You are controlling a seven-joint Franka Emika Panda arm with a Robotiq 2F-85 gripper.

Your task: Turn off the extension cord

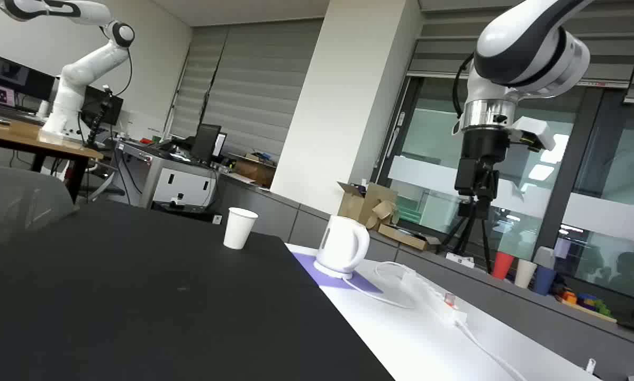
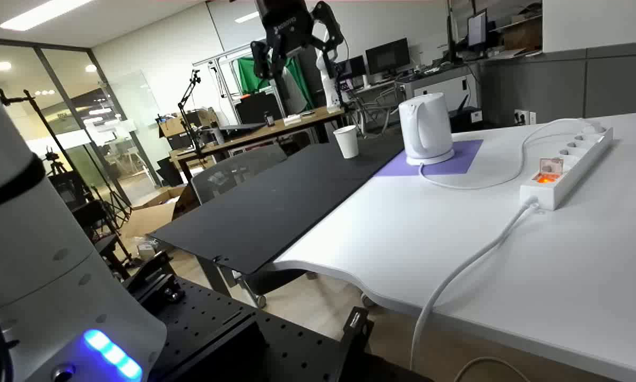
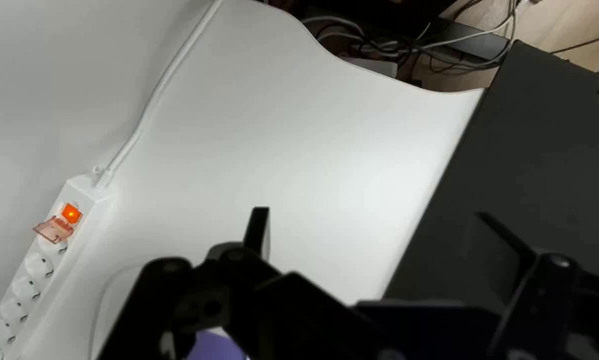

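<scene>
The extension cord, a long white power strip, lies on the white table in both exterior views (image 1: 433,299) (image 2: 578,165) and along the left of the wrist view (image 3: 39,267). A switch (image 3: 71,213) at its cable end glows orange and also shows in an exterior view (image 2: 546,179). A clear pinkish cover (image 3: 53,230) stands flipped up beside the switch. My gripper (image 3: 373,215) is open with nothing between its fingers. It hangs high above the table in both exterior views (image 1: 474,206) (image 2: 297,66), well apart from the strip.
A white kettle (image 1: 341,246) (image 2: 427,127) stands on a purple mat (image 2: 464,159); its cord runs to the strip's far end. A white paper cup (image 1: 239,227) (image 2: 347,141) stands on the black tabletop (image 2: 275,207). The strip's cable (image 2: 472,262) runs over the white table's edge.
</scene>
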